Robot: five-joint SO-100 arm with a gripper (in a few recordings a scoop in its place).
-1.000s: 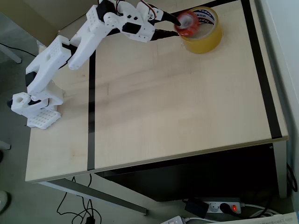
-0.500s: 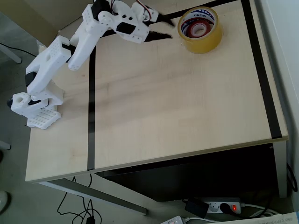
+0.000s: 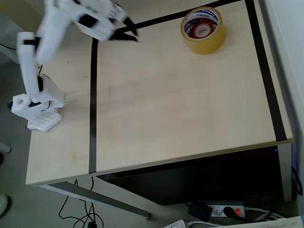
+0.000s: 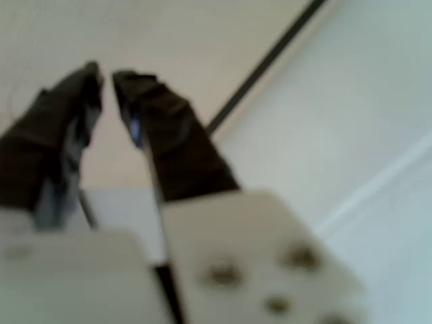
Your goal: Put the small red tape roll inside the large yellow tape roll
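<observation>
The small red tape roll lies inside the hole of the large yellow tape roll, which sits flat at the table's far right in the overhead view. My gripper hangs well to the left of both rolls, over the black tape line near the far edge. In the wrist view my gripper is blurred, its dark fingers drawn nearly together at the tips with nothing between them.
Black tape lines mark a rectangle on the pale wooden table. The arm's white base stands at the table's left edge. A power strip and cables lie on the floor below the front edge.
The gripper let go of the red roll inside the yellow roll, then drew back to the left and upward. Its fingers have come together.
</observation>
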